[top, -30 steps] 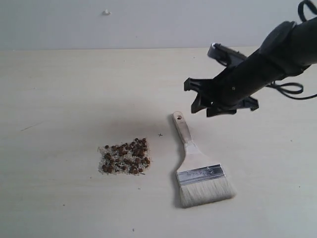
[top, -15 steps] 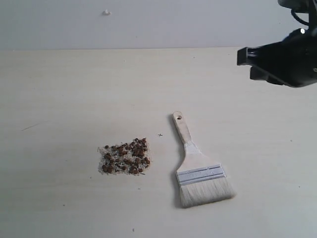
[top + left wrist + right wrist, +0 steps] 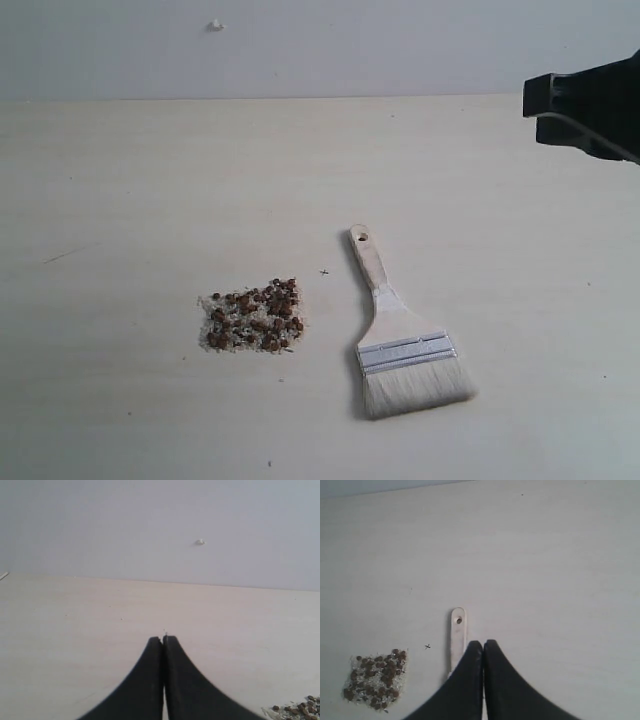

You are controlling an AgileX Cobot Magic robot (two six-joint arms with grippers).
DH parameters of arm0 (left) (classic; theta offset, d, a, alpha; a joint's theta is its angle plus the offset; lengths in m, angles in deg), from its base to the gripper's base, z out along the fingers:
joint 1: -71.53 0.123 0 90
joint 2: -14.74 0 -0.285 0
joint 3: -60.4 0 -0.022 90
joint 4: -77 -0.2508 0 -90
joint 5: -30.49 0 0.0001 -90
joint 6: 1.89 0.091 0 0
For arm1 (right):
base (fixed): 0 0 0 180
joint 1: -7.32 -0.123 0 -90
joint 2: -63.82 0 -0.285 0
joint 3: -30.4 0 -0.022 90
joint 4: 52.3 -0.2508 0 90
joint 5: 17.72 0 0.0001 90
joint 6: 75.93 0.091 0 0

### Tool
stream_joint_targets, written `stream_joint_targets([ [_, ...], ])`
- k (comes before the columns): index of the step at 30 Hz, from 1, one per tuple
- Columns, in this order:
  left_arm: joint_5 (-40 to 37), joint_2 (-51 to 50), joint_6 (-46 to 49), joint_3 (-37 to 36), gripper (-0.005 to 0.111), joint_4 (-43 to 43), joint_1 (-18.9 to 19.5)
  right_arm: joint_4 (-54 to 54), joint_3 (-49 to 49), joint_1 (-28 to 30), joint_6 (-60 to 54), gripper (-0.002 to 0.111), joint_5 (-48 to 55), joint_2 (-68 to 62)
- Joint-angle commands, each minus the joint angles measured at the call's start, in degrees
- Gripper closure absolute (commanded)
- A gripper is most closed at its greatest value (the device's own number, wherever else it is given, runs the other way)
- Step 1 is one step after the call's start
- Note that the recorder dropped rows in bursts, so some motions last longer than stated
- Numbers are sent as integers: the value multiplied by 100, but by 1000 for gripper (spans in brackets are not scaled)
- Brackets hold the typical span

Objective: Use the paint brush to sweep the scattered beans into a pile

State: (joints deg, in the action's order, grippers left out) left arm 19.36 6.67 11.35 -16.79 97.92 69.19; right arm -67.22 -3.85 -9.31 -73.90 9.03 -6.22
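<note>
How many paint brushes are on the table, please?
1. The paint brush lies flat on the table, right of the pile in the exterior view, handle pointing away from the camera. Nothing seems to hide another.

The left claw (image 3: 163, 639) and right claw (image 3: 483, 642) sit pinched closed (nothing between them).

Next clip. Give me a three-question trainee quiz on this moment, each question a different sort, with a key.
1. True or false: the paint brush lies on the table, held by neither gripper.
2. The beans are: A) strewn all across the table; B) gathered in one pile beside the brush; C) heaped on the bristles.
3. Fill in: the left gripper and right gripper both have jaws ____.
Key: 1 true; 2 B; 3 shut.
</note>
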Motion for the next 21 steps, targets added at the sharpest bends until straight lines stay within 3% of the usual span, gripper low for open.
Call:
stream_joint_targets([
  [1,-10,29,17,-2,107,44,-42,397,-73,0,-41,108,-19,115],
  [7,-10,29,17,-2,107,44,-42,959,-1061,35,-41,108,-845,2013],
  [15,-10,29,17,-2,107,44,-42,1543,-2239,912,-41,108,-1265,4024],
  [21,-10,29,17,-2,107,44,-42,1601,-2543,1339,-41,108,-1426,5032],
])
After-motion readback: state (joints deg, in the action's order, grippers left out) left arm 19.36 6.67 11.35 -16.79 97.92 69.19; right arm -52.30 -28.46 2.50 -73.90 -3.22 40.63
